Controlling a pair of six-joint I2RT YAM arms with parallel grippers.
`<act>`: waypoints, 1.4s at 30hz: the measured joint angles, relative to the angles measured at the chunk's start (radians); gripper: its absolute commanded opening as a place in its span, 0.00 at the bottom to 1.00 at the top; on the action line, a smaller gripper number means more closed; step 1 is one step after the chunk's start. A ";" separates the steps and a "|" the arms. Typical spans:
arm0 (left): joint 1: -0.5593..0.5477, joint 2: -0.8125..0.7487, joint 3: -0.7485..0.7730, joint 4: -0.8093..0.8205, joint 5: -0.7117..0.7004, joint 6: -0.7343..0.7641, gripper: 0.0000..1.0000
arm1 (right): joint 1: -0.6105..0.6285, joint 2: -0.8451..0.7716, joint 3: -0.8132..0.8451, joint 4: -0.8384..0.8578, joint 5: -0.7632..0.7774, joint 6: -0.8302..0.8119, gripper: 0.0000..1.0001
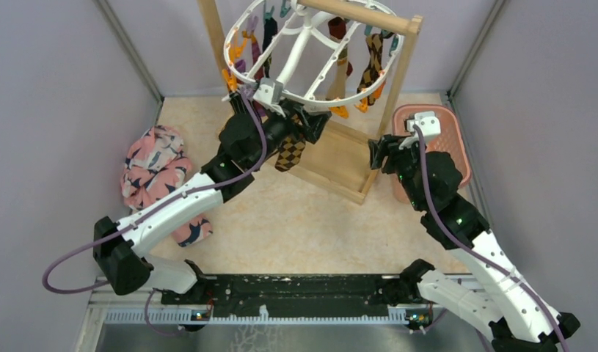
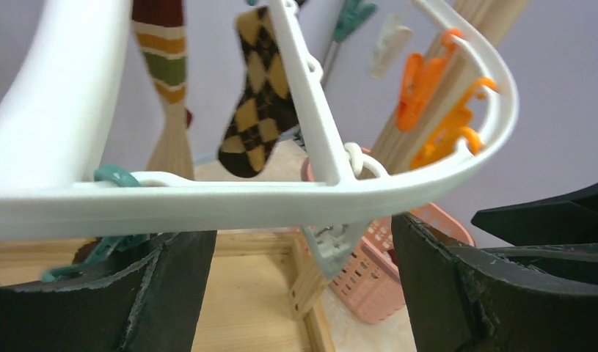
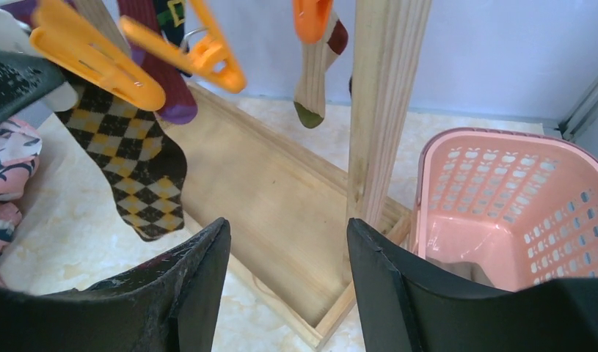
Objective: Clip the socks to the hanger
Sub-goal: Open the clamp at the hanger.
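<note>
From the overhead camera I counted one hanger [image 1: 294, 48], hung from the top bar of the wooden rack [image 1: 340, 158], and five socks [image 1: 268, 33] dangling from it. Among them were an upper argyle sock [image 1: 371, 62] by the rack's right post and a lower argyle sock [image 1: 290, 152] reaching down to the near-left edge of the rack's base. The left gripper [image 1: 310, 121] sat under the hanger's near rim, above that edge, and it hid the lower sock's top. The right gripper [image 1: 378, 152] was just beside the rack's right post. One pink basket [image 1: 451, 128] stood to the right of the rack, and one bird-print cloth [image 1: 152, 172] lay well to its left. On the left wrist camera the fingers [image 2: 97, 293] were spread wide with nothing pinched. The hanger's rim crossed the gap just above them, and I could not tell whether it touched. Beyond it I counted two socks, the upper argyle sock and a striped sock [image 2: 167, 81]. There were also two orange clips [image 2: 428, 81] near the rack's post and at least two teal clips [image 2: 351, 15]. On the right wrist camera the fingers [image 3: 186, 293] were likewise apart and empty, over the rack's base with the post straight ahead. To the left of the post I counted four socks, the lower argyle, a maroon sock [image 3: 160, 81], a dark navy patterned sock and the striped one, and three orange clips. The basket stood right of the post, with a bit of grey-brown fabric [image 3: 464, 268] in its bottom.
</note>
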 measured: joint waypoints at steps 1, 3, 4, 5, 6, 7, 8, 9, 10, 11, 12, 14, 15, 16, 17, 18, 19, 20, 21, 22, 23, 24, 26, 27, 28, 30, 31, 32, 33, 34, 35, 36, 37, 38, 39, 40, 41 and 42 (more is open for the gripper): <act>0.006 -0.010 -0.007 -0.001 -0.010 0.002 0.93 | 0.000 0.005 0.000 0.004 -0.005 0.000 0.59; 0.022 -0.036 -0.023 -0.009 -0.031 0.003 0.93 | 0.000 0.012 -0.002 0.014 -0.018 0.000 0.59; 0.029 -0.047 -0.031 -0.014 -0.038 0.003 0.93 | 0.000 0.017 -0.003 0.022 -0.025 -0.001 0.58; 0.040 -0.061 -0.042 -0.017 -0.045 0.002 0.93 | 0.000 0.019 -0.008 0.035 -0.033 -0.002 0.58; 0.049 -0.071 -0.050 -0.019 -0.048 0.001 0.93 | 0.000 0.021 -0.014 0.049 -0.043 -0.003 0.58; 0.057 -0.081 -0.057 -0.020 -0.051 0.000 0.93 | 0.000 0.025 -0.016 0.056 -0.052 -0.005 0.58; 0.063 -0.088 -0.063 -0.021 -0.051 -0.003 0.93 | 0.000 0.031 -0.016 0.064 -0.062 -0.005 0.58; 0.071 -0.096 -0.071 -0.022 -0.051 -0.005 0.93 | 0.000 0.037 -0.016 0.074 -0.071 -0.005 0.58; 0.075 -0.101 -0.076 -0.023 -0.051 -0.006 0.93 | 0.000 0.043 -0.016 0.084 -0.080 -0.006 0.58; 0.079 -0.103 -0.079 -0.023 -0.051 -0.008 0.93 | 0.000 0.051 -0.016 0.094 -0.092 -0.007 0.58; 0.080 -0.104 -0.081 -0.023 -0.052 -0.010 0.93 | 0.000 0.060 -0.016 0.106 -0.107 -0.008 0.58; 0.082 -0.105 -0.084 -0.023 -0.051 -0.013 0.93 | 0.000 0.079 -0.016 0.124 -0.132 -0.009 0.58; 0.082 -0.105 -0.086 -0.023 -0.050 -0.014 0.93 | 0.000 0.090 -0.016 0.135 -0.151 -0.011 0.58; 0.082 -0.105 -0.088 -0.023 -0.050 -0.017 0.93 | 0.000 0.099 -0.016 0.145 -0.167 -0.013 0.58; 0.082 -0.105 -0.089 -0.023 -0.048 -0.020 0.93 | 0.000 0.111 -0.017 0.160 -0.191 -0.016 0.58; 0.082 -0.105 -0.090 -0.023 -0.047 -0.022 0.93 | 0.000 0.117 -0.017 0.169 -0.205 -0.016 0.57; 0.082 -0.105 -0.090 -0.023 -0.045 -0.024 0.93 | 0.000 0.124 -0.021 0.188 -0.231 -0.017 0.55; 0.082 -0.105 -0.091 -0.023 -0.044 -0.026 0.93 | 0.000 0.130 -0.029 0.215 -0.272 -0.018 0.53; 0.082 -0.105 -0.091 -0.023 -0.043 -0.027 0.93 | 0.000 0.130 -0.030 0.218 -0.281 -0.018 0.53; 0.082 -0.105 -0.091 -0.023 -0.043 -0.028 0.93 | 0.000 0.131 -0.037 0.240 -0.313 -0.019 0.52; 0.082 -0.105 -0.091 -0.023 -0.043 -0.029 0.93 | -0.001 0.132 -0.040 0.257 -0.340 -0.019 0.52; 0.082 -0.105 -0.092 -0.023 -0.042 -0.029 0.93 | -0.001 0.134 -0.041 0.278 -0.371 -0.021 0.52; 0.082 -0.105 -0.092 -0.022 -0.041 -0.030 0.93 | -0.001 0.138 -0.041 0.316 -0.418 -0.026 0.53; 0.082 -0.105 -0.092 -0.022 -0.040 -0.030 0.93 | -0.001 0.143 -0.041 0.337 -0.443 -0.027 0.53; 0.083 -0.105 -0.093 -0.022 -0.039 -0.031 0.93 | -0.001 0.148 -0.041 0.355 -0.463 -0.030 0.54; 0.084 -0.105 -0.096 -0.023 -0.038 -0.032 0.93 | -0.001 0.161 -0.041 0.383 -0.499 -0.034 0.54; 0.084 -0.105 -0.097 -0.023 -0.037 -0.033 0.93 | -0.001 0.169 -0.041 0.395 -0.515 -0.035 0.55; 0.084 -0.105 -0.099 -0.022 -0.036 -0.033 0.93 | -0.001 0.176 -0.040 0.403 -0.525 -0.035 0.55; 0.084 -0.105 -0.100 -0.022 -0.035 -0.033 0.93 | -0.001 0.184 -0.039 0.412 -0.539 -0.035 0.55; 0.084 -0.105 -0.101 -0.023 -0.035 -0.033 0.93 | -0.001 0.193 -0.039 0.420 -0.551 -0.035 0.56; 0.084 -0.105 -0.101 -0.023 -0.035 -0.033 0.93 | -0.001 0.199 -0.039 0.425 -0.561 -0.035 0.56; 0.084 -0.105 -0.103 -0.022 -0.034 -0.033 0.93 | -0.001 0.205 -0.039 0.433 -0.570 -0.035 0.56; 0.084 -0.105 -0.103 -0.022 -0.034 -0.033 0.93 | -0.001 0.209 -0.037 0.439 -0.576 -0.035 0.56; 0.084 -0.105 -0.103 -0.023 -0.033 -0.033 0.93 | -0.001 0.214 -0.032 0.440 -0.584 -0.035 0.56; 0.085 -0.105 -0.103 -0.022 -0.032 -0.033 0.93 | -0.001 0.217 -0.026 0.446 -0.589 -0.038 0.57; 0.085 -0.106 -0.104 -0.023 -0.032 -0.033 0.93 | -0.001 0.220 -0.019 0.450 -0.591 -0.042 0.57; 0.086 -0.106 -0.105 -0.023 -0.032 -0.033 0.93 | -0.001 0.221 -0.009 0.454 -0.593 -0.046 0.58; 0.087 -0.107 -0.105 -0.022 -0.031 -0.033 0.93 | -0.001 0.222 0.001 0.459 -0.594 -0.052 0.58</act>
